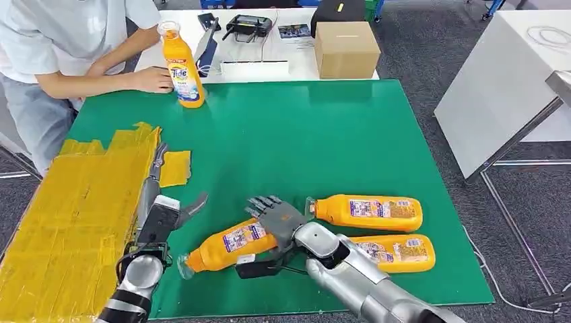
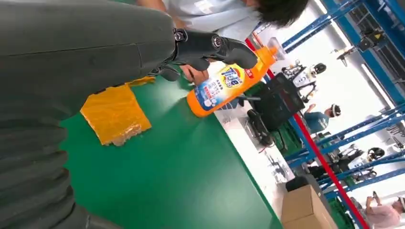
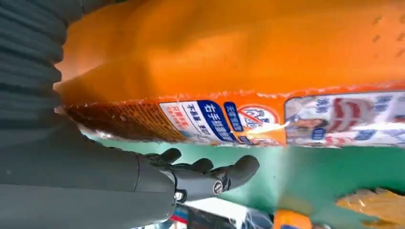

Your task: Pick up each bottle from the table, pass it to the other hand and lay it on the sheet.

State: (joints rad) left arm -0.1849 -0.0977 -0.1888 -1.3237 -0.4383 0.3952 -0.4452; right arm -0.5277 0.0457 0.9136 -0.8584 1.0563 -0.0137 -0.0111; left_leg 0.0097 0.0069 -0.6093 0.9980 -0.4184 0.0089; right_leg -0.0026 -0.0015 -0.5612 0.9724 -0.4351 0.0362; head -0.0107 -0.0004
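On the green table mat point(image 1: 323, 141) we see four orange bottles. Three lie on their sides near the robot: one with its cap toward the left point(image 1: 229, 245), under the right hand point(image 1: 276, 219); a second point(image 1: 369, 212) just beyond the right wrist; and a third point(image 1: 397, 253), partly hidden behind the right forearm. We note that the right hand rests over the base end of the first bottle, its fingers spread across the top; in the right wrist view the bottle's orange body point(image 3: 248, 57) lies close against the palm, with the dark fingers point(image 3: 215, 174) extended beside it, and we cannot tell whether the hand actually grips it. The left hand point(image 1: 165, 208) hangs above the mat at the edge of the yellow sheet point(image 1: 67, 222), its fingers apart and holding nothing; in the left wrist view its dark fingers point(image 2: 210, 47) reach out over the mat. A small loose yellow patch point(image 1: 175, 168) lies just beside the sheet. The fourth bottle point(image 1: 182, 64) stands upright at the far left edge of the mat, beside the hand of a seated person point(image 1: 151, 79). Beyond the mat, a white table point(image 1: 296, 60) carries a cardboard box point(image 1: 347, 48) and a black device point(image 1: 248, 27).
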